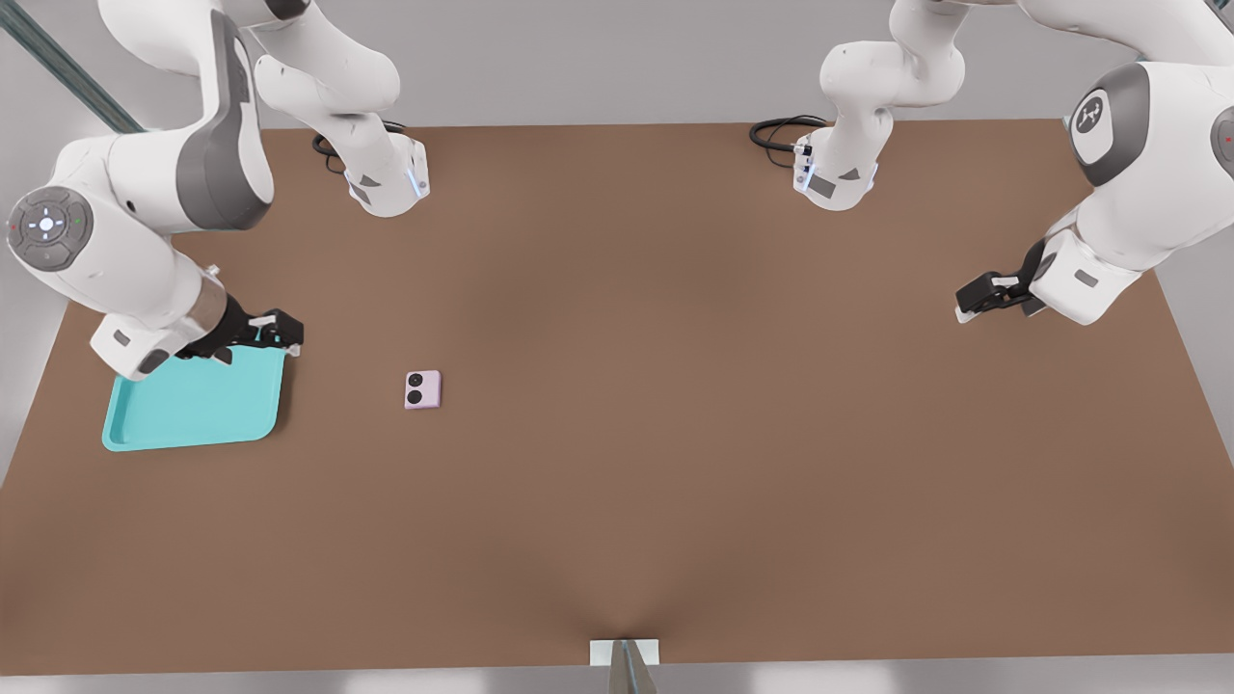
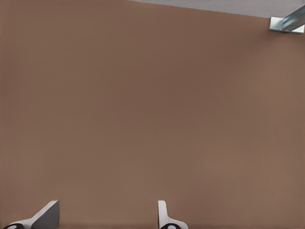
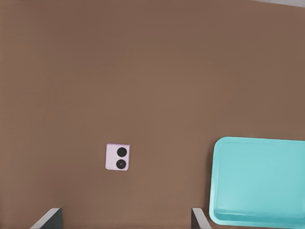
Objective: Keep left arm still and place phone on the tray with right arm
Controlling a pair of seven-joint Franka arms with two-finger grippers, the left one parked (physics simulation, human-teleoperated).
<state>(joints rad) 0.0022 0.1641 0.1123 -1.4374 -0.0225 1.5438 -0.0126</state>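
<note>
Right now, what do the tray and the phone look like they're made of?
The tray looks like matte turquoise plastic: one even colour, moulded rim. The phone seems smooth pink-lilac plastic or coated metal with glossy black lenses; I can't tell which. The end effector hovers open over the tray's far corner, holding nothing.

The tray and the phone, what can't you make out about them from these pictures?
- Tray: front view, its far corner is hidden behind the gripper, which hovers open above it; right wrist view, the frame edge cuts it off.
- Phone: lies on the table apart from the tray; its underside is hidden in both views.
</note>
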